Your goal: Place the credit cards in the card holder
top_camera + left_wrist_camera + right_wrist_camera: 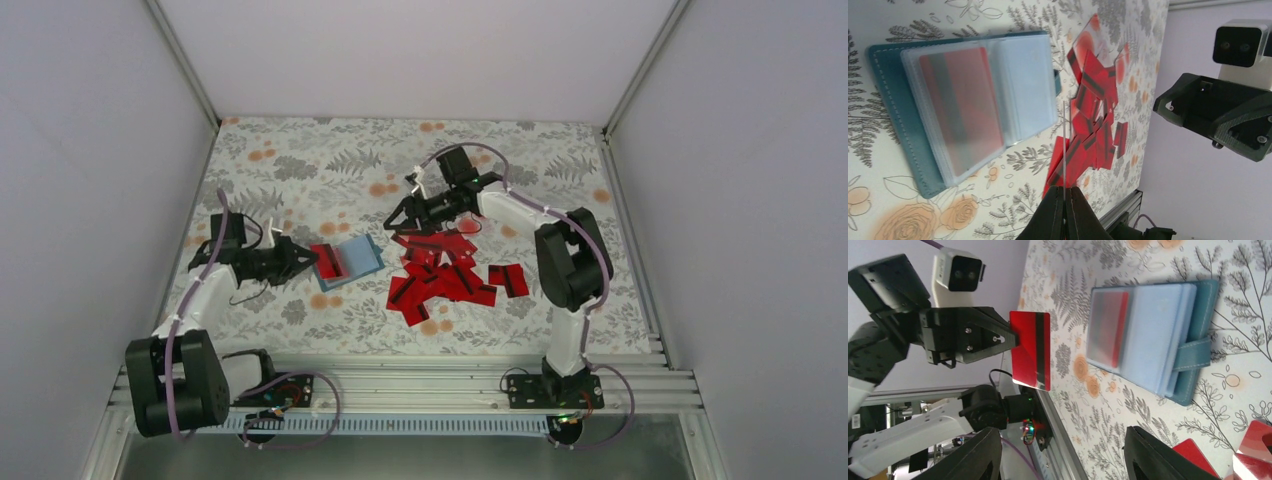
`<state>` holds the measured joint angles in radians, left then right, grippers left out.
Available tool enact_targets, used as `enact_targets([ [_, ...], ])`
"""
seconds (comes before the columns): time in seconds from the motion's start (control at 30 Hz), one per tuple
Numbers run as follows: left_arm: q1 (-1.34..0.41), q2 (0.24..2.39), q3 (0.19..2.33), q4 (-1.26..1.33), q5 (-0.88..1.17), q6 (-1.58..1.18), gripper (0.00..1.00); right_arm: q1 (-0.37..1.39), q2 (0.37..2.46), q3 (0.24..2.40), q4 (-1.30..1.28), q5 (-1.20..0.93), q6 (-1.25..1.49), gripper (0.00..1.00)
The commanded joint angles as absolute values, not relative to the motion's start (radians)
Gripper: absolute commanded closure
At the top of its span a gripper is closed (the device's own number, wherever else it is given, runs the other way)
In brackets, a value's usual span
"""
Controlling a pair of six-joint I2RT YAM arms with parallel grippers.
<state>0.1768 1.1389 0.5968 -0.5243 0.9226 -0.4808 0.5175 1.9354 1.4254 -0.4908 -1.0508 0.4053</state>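
Left gripper (303, 262) is clamped on one card (1030, 350) by a long edge. The card sits at the left edge of the holder (365, 256), and I can't tell if they touch. The holder lies open and flat, with a sleeved card (960, 105) showing red through the clear plastic. Right gripper (402, 220) is spread wide and holds nothing, hovering at the far edge of the pile (450, 282), which lies right of the holder with a narrow gap between. The table (300, 150) is bare on the far side and left.
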Motion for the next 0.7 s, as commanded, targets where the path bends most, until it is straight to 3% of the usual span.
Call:
enact_targets([
  [0.0,0.182,1.209,0.585,-0.541,0.914,-0.397,0.98,0.551,1.974,1.402,-0.484,-1.001,0.397,0.38],
  [0.67,0.134,1.528,0.647,-0.411,0.923,-0.306,0.98,0.600,2.187,1.564,-0.449,-0.959,0.449,0.45],
])
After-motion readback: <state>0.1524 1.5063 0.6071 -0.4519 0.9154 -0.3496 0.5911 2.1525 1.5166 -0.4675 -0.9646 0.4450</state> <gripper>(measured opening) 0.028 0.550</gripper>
